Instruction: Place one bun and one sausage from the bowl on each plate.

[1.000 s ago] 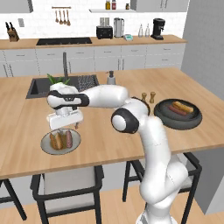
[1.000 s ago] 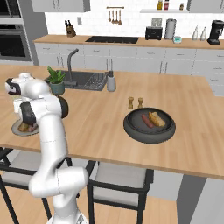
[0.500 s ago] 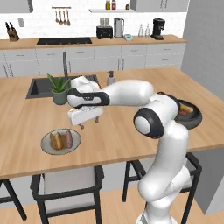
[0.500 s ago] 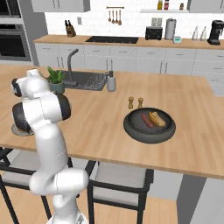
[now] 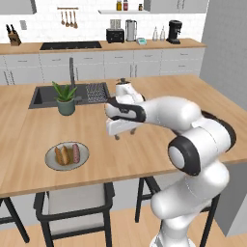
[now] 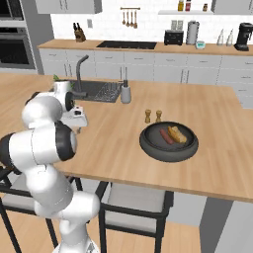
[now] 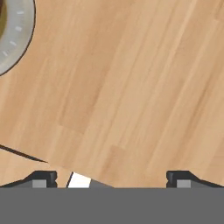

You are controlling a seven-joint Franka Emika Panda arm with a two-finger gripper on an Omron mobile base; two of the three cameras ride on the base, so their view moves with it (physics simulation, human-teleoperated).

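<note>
Both fingers (image 7: 43,178) now well past the plate (image 5: 67,156).

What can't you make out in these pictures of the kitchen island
- Left base view: the bowl is mostly hidden behind the arm.
- Right base view: the arm's white body covers the counter where the pale grey plate sits.
- Hand view: that plate is cut by the frame edge.

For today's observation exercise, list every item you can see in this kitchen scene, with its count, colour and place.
Plate: one, pale grey, island front left, holding one bun and one sausage.
Bowl: one, dark grey, island right, holding a bun and a sausage.
Shakers: two, brown, behind bowl.
Plant: one, green, beside sink.
Soap bottle: one, grey, by the sink.
Gripper: one, white, open and empty over bare wood.
</note>
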